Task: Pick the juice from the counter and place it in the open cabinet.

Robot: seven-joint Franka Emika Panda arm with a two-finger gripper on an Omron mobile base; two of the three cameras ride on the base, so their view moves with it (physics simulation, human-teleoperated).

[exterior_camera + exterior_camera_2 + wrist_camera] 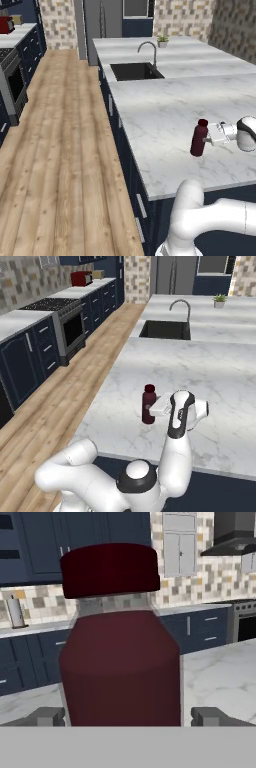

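With the juice (120,647) upright between spread, unclosed fingers, our gripper (129,716) should close squarely on its body, then lift straight off the counter (165,115) without tipping.

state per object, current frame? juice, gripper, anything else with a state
juice: upright on the counter, cap on, between the fingertips
gripper: open, level with the bottle, one tip each side, contact unclear
tap: no water visible
sink: looks empty

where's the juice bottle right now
The juice stands upright on the marble counter near its front edge, well short of the sink, with the end effector straddling it.
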